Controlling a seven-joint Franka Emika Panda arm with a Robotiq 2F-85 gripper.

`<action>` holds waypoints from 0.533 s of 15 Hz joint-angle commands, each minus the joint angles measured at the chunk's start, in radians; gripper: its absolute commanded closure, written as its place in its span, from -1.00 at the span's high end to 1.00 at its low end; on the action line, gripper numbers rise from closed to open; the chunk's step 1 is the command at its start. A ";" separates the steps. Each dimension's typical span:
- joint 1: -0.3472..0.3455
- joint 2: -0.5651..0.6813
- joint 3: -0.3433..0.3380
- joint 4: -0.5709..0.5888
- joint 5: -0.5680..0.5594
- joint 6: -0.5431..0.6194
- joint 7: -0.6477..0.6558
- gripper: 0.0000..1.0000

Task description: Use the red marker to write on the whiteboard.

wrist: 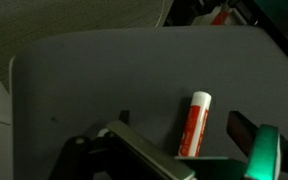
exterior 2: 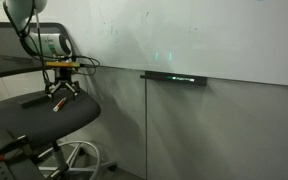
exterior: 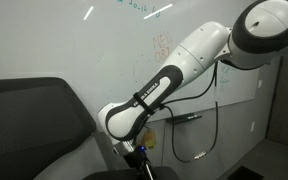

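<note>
The red, white-capped plastic marker (wrist: 195,122) lies on the grey padded chair seat (wrist: 84,80): light, stiff, smooth, and it probably rolls. The black gripper (exterior 2: 63,99), jaws apart, should pinch mid-barrel.

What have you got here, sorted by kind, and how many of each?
Red marker with a white end, lying on the chair seat: 1
Dark padded office chair: 1
Glossy white whiteboard: 1
White robot arm with its gripper open: 1
Total: 4
</note>
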 commanded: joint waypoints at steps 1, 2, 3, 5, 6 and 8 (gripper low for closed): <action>-0.011 0.027 -0.012 0.015 -0.007 0.014 -0.003 1.00; -0.011 0.037 -0.014 0.022 0.002 0.000 0.002 1.00; -0.011 0.044 -0.015 0.023 0.005 -0.010 0.004 1.00; -0.003 0.049 -0.015 0.029 0.002 -0.019 0.013 1.00; 0.000 0.045 -0.012 0.031 0.001 -0.023 0.014 1.00; 0.007 0.033 -0.011 0.027 -0.003 -0.021 0.021 1.00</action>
